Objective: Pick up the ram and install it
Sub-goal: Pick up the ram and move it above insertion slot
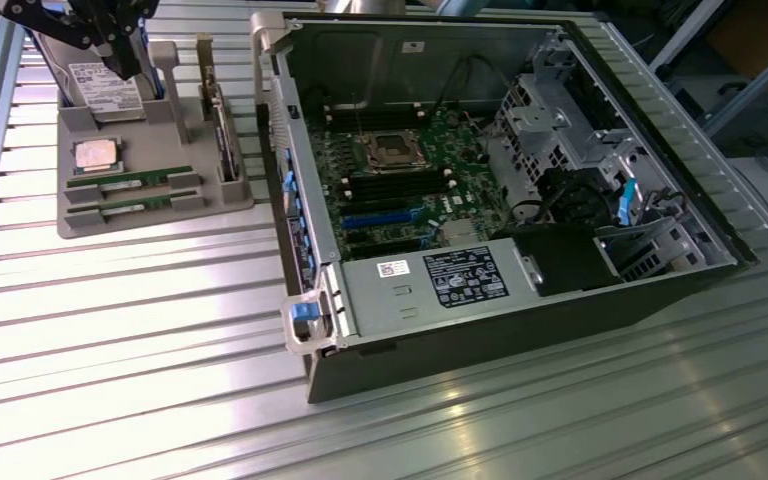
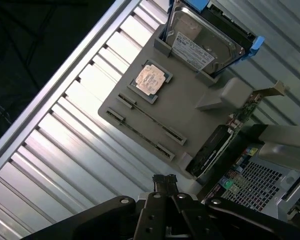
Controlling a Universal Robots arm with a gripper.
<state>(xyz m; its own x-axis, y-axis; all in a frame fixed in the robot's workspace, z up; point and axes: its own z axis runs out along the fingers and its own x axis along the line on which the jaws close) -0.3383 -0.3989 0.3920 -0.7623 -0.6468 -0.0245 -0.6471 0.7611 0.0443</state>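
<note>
Ram (image 1: 131,181) in grey tray (image 1: 157,155) — ribbed aluminium table (image 1: 117,330)

The exterior view's top edge cuts off my arm above the gripper (image 1: 123,62), which covers part of the hard drive (image 1: 101,88) in the grey tray (image 1: 157,215). The ram (image 1: 131,181) and its twin (image 1: 128,206) are too small for me to read their labels. In the wrist view the computer case (image 2: 270,182) runs off the picture's edge.
</note>
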